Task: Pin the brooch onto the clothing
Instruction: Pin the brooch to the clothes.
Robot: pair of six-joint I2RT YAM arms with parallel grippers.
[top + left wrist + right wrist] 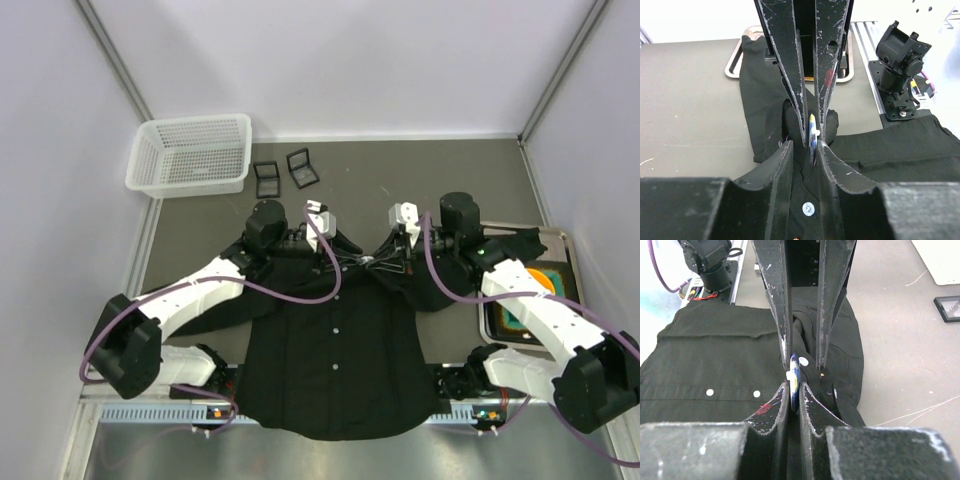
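Two tools meet over the top of the shirt (335,370): right tool (794,386) pinches the brooch (794,371) edge-on; left tool (805,146) stands spread astride it.

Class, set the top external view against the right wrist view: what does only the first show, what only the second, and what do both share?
Only top external: the metal tray at the table's right edge. Only right wrist: the brooch, seen edge-on, pinched between the fingertips of the right gripper. Both: the black shirt, its white buttons, and a small black case on the table beyond the collar.
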